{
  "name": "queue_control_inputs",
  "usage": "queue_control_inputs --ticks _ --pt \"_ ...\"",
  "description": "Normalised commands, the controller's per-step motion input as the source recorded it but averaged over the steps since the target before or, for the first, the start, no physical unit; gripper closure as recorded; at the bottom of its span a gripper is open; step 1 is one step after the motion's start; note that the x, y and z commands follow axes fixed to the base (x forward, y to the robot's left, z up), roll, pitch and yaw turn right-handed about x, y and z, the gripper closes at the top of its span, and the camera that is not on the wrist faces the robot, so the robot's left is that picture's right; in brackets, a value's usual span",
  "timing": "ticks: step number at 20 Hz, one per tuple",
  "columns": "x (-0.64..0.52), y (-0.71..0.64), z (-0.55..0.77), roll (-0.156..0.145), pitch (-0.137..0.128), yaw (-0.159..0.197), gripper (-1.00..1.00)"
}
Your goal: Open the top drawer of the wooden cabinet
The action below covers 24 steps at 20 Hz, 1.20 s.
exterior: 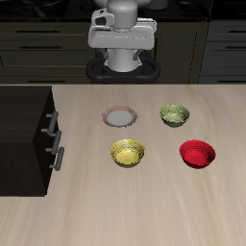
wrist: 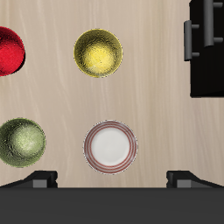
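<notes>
The wooden cabinet (exterior: 24,135) is a nearly black box at the table's edge, and also shows in the wrist view (wrist: 210,74). Its front carries three short silver handles. The top drawer (exterior: 50,122) looks shut, as do the lower drawers (exterior: 58,157). In the wrist view the drawer handles (wrist: 208,26) show at the cabinet's front. My gripper (exterior: 121,46) hangs high near the robot's base, far from the cabinet. In the wrist view my gripper (wrist: 112,179) is open and empty, with its dark fingertips (wrist: 39,180) wide apart above the white plate (wrist: 110,145).
A white plate (exterior: 120,117), an olive bowl (exterior: 174,115), a yellow bowl (exterior: 127,152) and a red bowl (exterior: 198,153) stand mid-table beside the cabinet. Dark kitchen cupboards (exterior: 38,43) line the back.
</notes>
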Motion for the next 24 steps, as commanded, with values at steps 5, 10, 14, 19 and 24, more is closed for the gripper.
queue_control_inputs --ticks 5,10,14,19,24 --pt "0.15 0.01 -0.13 -0.005 0.025 -0.008 -1.00" --pt "0.14 0.18 -0.02 0.026 -0.019 0.033 -1.00" --pt "0.20 0.03 0.02 -0.013 -0.006 0.004 -1.00" --pt "0.24 -0.05 -0.01 -0.010 0.003 -0.015 -1.00" --pt "0.24 -0.06 -0.06 -0.006 0.025 -0.004 -1.00"
